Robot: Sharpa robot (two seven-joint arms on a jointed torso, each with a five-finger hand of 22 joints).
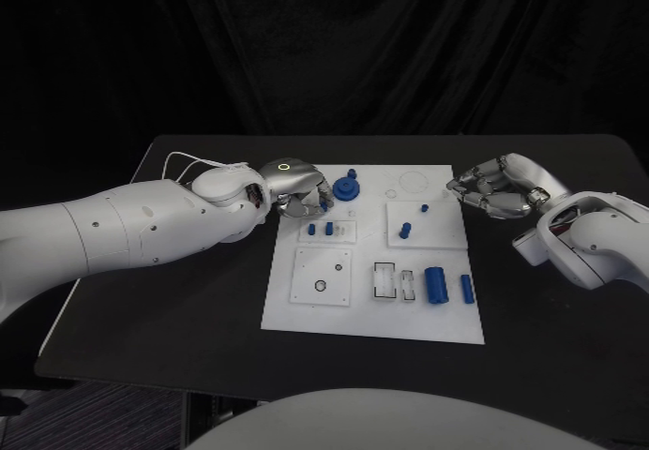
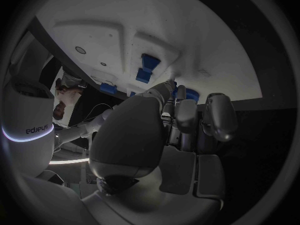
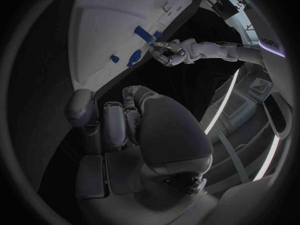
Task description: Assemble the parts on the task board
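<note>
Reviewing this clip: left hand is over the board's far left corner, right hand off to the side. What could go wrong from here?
1. The left hand hovers close among the blue gear-like part and the small blue pegs; its fingers could knock one while reaching another.
2. Whether that hand holds anything cannot be told, so a poor pinch might go unnoticed.
3. The right hand, fingers curled, sits just off the task board edge; moving in could nudge the board.

You're looking at a robotics lab test cell: black table (image 1: 176,309) backed by black curtain (image 1: 406,66), and a white task board (image 1: 305,314) with recessed fixtures and small blue parts (image 1: 435,284), staged like a bench trial.
</note>
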